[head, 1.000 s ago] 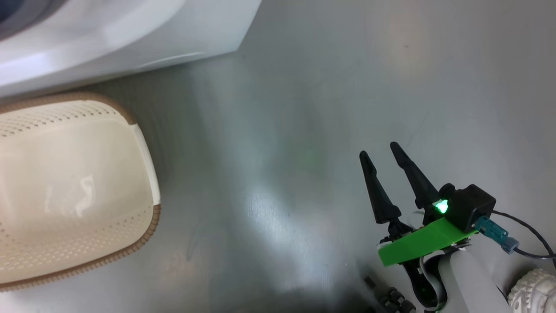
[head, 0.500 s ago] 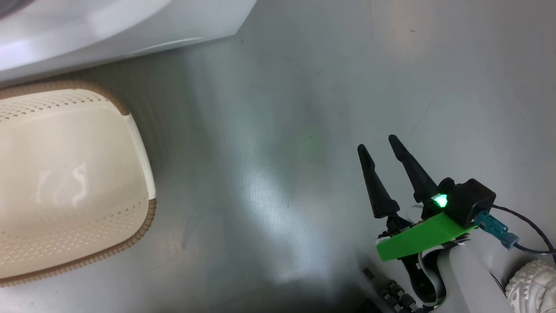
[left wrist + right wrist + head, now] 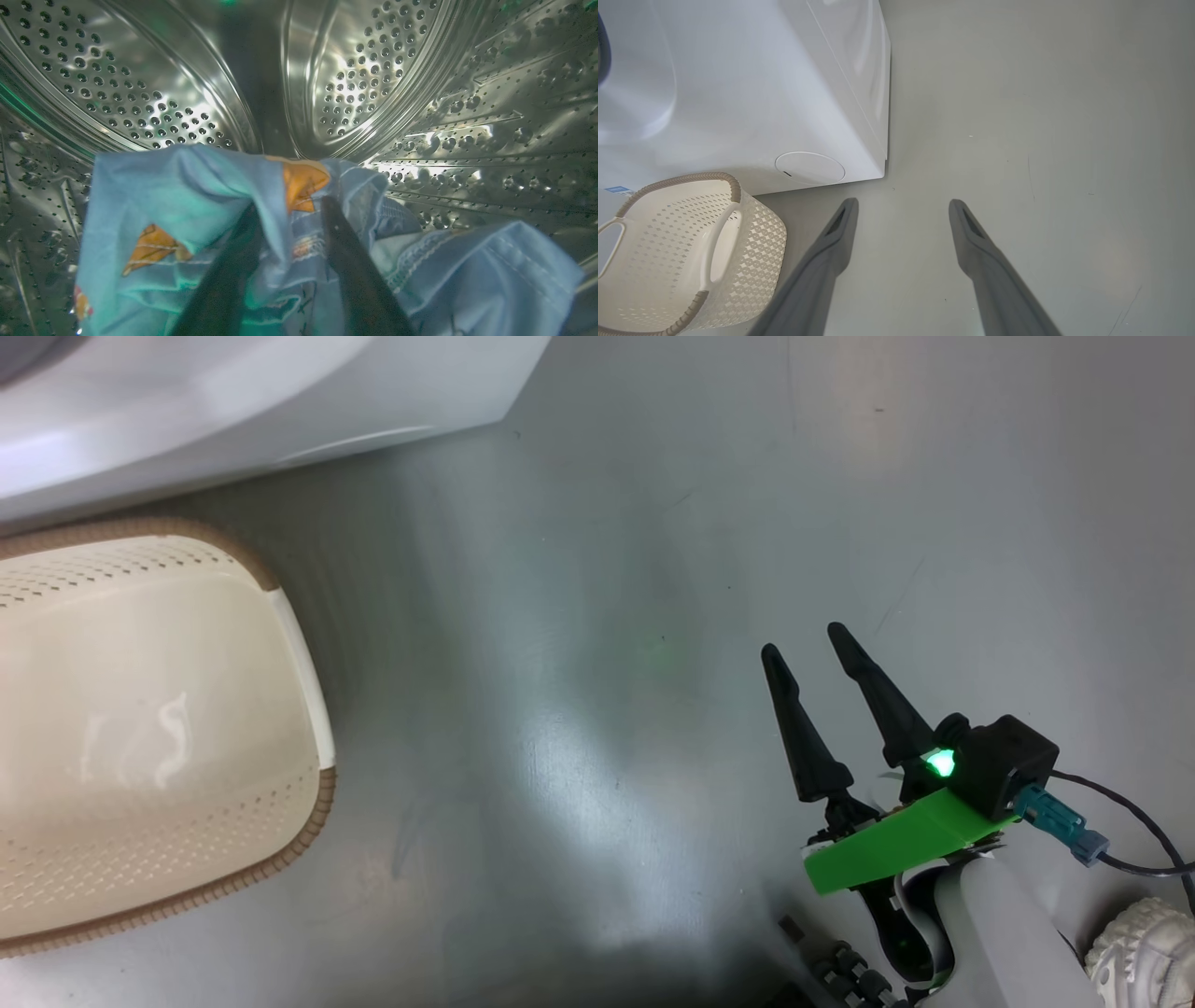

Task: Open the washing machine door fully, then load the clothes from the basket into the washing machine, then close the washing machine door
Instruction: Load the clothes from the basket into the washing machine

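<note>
Loading step, nearly done: left gripper (image 3: 290,207) is sitting part-open around the clothes (image 3: 187,196) inside the washing machine (image 3: 140,107), right gripper (image 3: 803,642) is hanging open, the basket (image 3: 324,803) is looking empty; next is calling for withdrawal, then door closing.

Left gripper (image 3: 290,203), right gripper (image 3: 801,638): both parted.

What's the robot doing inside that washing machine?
It is loading laundry. Its left gripper reaches inside the drum of the washing machine, fingers apart, with the blue cartoon-print clothes lying around them. The right gripper hangs open over the floor, holding nothing. The basket beside the machine looks empty where it shows.
</note>
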### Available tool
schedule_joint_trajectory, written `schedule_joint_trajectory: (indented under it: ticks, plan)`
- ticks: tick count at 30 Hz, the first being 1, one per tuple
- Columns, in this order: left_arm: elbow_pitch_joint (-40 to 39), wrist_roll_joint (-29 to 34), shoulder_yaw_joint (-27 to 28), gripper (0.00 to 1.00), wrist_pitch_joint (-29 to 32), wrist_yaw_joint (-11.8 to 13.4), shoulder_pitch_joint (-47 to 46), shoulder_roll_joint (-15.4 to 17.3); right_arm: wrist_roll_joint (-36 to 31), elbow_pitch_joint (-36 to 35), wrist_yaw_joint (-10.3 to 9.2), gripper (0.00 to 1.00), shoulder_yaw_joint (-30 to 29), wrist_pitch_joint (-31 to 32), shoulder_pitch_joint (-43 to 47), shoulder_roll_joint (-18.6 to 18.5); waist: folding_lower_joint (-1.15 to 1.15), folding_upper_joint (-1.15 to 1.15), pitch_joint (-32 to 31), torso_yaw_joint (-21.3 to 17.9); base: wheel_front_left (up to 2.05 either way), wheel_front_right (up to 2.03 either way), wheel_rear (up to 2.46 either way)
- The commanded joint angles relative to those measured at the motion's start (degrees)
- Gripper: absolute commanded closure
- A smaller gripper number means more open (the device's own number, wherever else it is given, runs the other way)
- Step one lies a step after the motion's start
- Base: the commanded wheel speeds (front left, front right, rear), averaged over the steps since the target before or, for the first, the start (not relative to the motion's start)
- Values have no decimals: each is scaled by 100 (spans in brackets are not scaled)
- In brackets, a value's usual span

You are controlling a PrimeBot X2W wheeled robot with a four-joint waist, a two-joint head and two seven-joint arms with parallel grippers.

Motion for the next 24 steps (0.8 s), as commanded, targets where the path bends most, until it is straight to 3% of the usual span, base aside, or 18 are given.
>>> schedule_joint_trajectory:
  ticks: [1,24]
  plan:
    - [-132,-30,83,0,-28,-14,16,317,37,-71,9,0,115,-27,115,21,0,0,-20,18,0,0,0]
    - [-495,-45,481,0,-28,25,1601,-181,-110,117,9,0,43,-27,153,-47,0,0,-1114,477,0,0,0]
